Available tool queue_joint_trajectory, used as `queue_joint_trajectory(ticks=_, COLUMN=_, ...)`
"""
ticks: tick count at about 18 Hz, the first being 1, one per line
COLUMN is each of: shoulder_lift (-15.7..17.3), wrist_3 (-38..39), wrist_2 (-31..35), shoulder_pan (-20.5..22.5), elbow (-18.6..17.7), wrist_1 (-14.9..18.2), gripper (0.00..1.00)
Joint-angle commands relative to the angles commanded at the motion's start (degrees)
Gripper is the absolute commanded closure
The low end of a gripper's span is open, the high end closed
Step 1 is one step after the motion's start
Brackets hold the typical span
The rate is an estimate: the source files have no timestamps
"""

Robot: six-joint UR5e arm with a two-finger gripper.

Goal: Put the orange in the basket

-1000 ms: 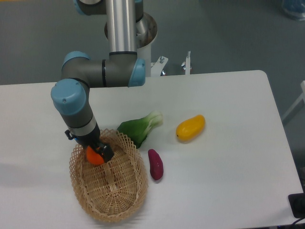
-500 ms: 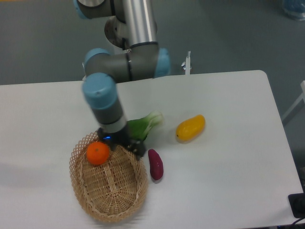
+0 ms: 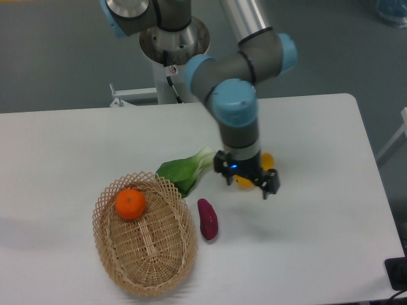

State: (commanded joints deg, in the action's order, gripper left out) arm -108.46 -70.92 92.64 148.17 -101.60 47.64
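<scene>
The orange [image 3: 130,204] lies inside the wicker basket [image 3: 166,270], at its far left end. The basket stands at the front left of the white table. My gripper [image 3: 249,183] is well to the right of the basket, over the yellow mango-like fruit [image 3: 244,182], which it mostly hides. The gripper's fingers look apart and hold nothing.
A green bok choy [image 3: 185,171] lies just behind the basket's right rim. A purple sweet potato [image 3: 207,218] lies right of the basket. The arm's white base [image 3: 166,89] stands behind the table's far edge.
The gripper let go of the orange, which stays in the basket. The arm swung right, from the basket's rim to above the yellow fruit.
</scene>
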Motion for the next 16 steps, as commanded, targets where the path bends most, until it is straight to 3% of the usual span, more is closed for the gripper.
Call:
queue_joint_trajectory(ticks=4, shoulder_lift=-0.8, wrist_3=-8.4, wrist_2=0.2, shoulder_pan=2.9, elbow=0.9, wrist_1=-0.1, gripper=0.00)
queue_joint_trajectory(ticks=9, shoulder_lift=-2.6, wrist_3=-9.1, wrist_2=-4.2, shoulder_pan=10.0, elbow=3.8, wrist_1=-0.1, gripper=0.00)
queue_joint_trajectory(ticks=16, shoulder_lift=-3.8, wrist_3=-12.5, wrist_2=-4.7, shoulder_pan=11.3, elbow=5.7, wrist_1=0.0, gripper=0.00)
